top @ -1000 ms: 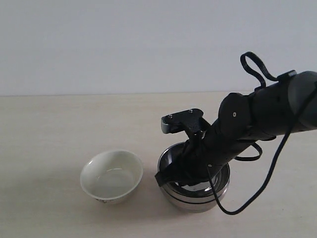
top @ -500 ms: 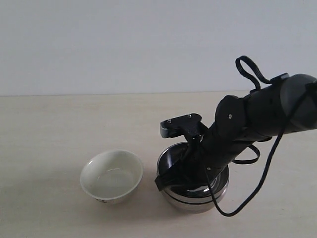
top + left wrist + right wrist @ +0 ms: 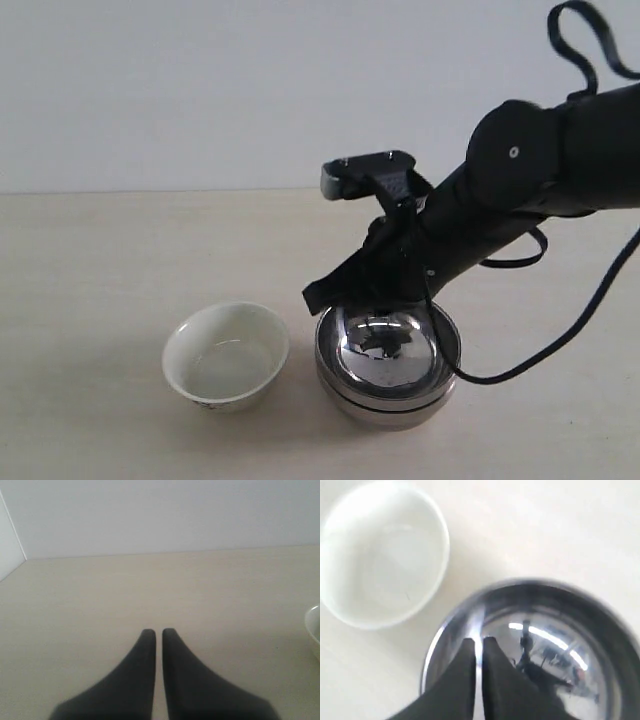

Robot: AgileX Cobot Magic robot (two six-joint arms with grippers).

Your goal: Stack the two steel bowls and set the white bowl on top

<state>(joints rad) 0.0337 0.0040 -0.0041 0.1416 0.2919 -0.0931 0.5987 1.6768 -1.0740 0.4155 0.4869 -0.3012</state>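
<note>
The two steel bowls sit nested, the upper steel bowl (image 3: pixel 388 348) inside the lower one (image 3: pixel 392 408), right of centre on the table. Its mirror-like inside (image 3: pixel 570 645) fills much of the right wrist view. The white bowl (image 3: pixel 226 354) (image 3: pixel 380 555) stands upright just left of the stack, apart from it. My right gripper (image 3: pixel 312 298) (image 3: pixel 478 642) hangs shut just above the stack's left rim, nothing between its fingers. My left gripper (image 3: pixel 155 632) is shut over bare table and does not show in the exterior view. The white bowl's rim (image 3: pixel 314 630) shows at the left wrist view's right edge.
A light wooden table (image 3: pixel 120 260) runs back to a plain white wall (image 3: pixel 200 90). The right arm's black cable (image 3: pixel 560 340) loops down beside the stack.
My right gripper has lifted out of the upper steel bowl and moved almost straight up. The nested steel bowls and the white bowl have stayed where they were.
</note>
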